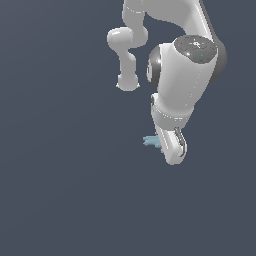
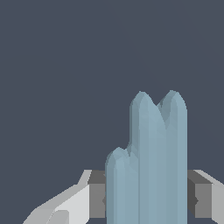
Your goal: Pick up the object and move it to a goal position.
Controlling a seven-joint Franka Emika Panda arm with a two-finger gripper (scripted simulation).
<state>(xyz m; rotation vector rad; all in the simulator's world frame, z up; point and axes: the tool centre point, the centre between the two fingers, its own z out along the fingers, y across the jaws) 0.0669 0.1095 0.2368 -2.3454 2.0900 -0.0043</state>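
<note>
The object [image 1: 150, 142] is a small pale blue-teal piece with a jagged outline. In the exterior view it pokes out toward that view's left from behind the white gripper [image 1: 167, 145], whose fingertips are hidden by the hand body. In the wrist view the object [image 2: 148, 162] fills the space between the two grey finger pads [image 2: 97, 200], which press against its sides. Its lobed end points away from the camera. The gripper [image 2: 148, 201] is shut on the object.
A plain dark grey-blue background surrounds everything in both views. The white arm [image 1: 185, 70] and its folded links [image 1: 127, 45] occupy the upper part of the exterior view.
</note>
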